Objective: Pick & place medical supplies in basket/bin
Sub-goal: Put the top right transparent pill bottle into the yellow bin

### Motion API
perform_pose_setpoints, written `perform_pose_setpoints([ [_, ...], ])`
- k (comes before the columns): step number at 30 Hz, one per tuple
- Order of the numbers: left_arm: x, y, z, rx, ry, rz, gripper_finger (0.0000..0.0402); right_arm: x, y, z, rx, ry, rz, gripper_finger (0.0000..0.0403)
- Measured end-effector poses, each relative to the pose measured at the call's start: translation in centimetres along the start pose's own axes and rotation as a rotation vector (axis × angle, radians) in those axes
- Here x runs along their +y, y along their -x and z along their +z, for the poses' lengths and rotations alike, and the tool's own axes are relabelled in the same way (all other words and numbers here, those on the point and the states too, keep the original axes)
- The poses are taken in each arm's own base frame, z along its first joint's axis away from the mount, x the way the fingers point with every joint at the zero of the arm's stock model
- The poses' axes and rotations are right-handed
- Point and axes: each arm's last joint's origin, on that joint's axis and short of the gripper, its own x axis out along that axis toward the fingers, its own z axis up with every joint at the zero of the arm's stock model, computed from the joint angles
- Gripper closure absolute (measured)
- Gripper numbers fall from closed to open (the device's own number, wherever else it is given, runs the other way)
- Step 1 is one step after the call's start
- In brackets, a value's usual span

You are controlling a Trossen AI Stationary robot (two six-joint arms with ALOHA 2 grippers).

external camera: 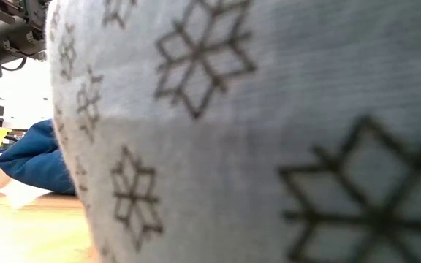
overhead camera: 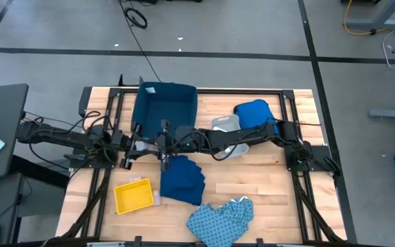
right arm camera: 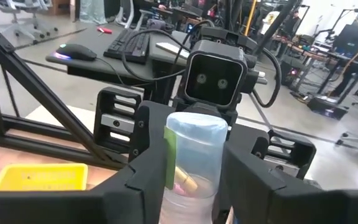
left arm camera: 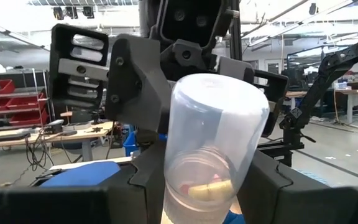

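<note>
A clear plastic vial (left arm camera: pixel 213 143) with capsules inside stands between my two grippers, above the table's left part. My left gripper (overhead camera: pixel 137 147) comes from the left and my right gripper (overhead camera: pixel 162 145) from the right, facing each other; both are shut on the vial (right arm camera: pixel 194 162). The navy bin (overhead camera: pixel 164 103) stands at the far edge. The grey tray (overhead camera: pixel 226 123) is right of it and the yellow tray (overhead camera: pixel 134 195) near left. The navy garment (overhead camera: pixel 182 180) and the light blue patterned garment (overhead camera: pixel 219 219) lie on the table. White packets (overhead camera: pixel 157 199) lie by the yellow tray. My left gripper (left arm camera: pixel 204 193) pinches the vial's lower part (left arm camera: pixel 197 186) between its two fingers, level, from the table's left. The vial is lifted clear and stands about vertical. My right gripper (right arm camera: pixel 194 193) pinches the vial's lower half (right arm camera: pixel 191 177) between its two fingers, level, from the table's right. The vial's closed base (right arm camera: pixel 196 127) points up.
A royal-blue puffy bundle (overhead camera: pixel 254 113) sits at the far right beside the grey tray. The patterned garment (external camera: pixel 269 131) lies right in front of the low camera and blocks most of that view; the navy garment (external camera: pixel 35 157) shows beside it. Bare wood lies near right.
</note>
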Motion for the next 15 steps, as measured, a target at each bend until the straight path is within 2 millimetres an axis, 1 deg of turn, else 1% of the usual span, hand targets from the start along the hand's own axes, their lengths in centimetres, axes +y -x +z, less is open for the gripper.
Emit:
perform_pose_setpoints([
  [4,0.0,0.0,-0.1,0.004,0.005,0.005,0.0247,0.0,0.1,0.2,0.018,0.028,-0.055,0.0211],
  [6,0.0,0.0,-0.1,0.008,0.005,0.009,0.0247,-0.1,0.6,0.7,0.033,0.055,-0.083,0.0197],
  [10,0.0,0.0,-0.2,0.022,0.005,0.001,0.0247,-0.1,2.0,2.9,0.007,0.108,-0.147,0.0178],
  [15,0.0,0.0,-0.4,0.039,0.010,-0.008,0.0247,0.0,4.1,5.2,0.027,0.149,-0.187,0.0176],
])
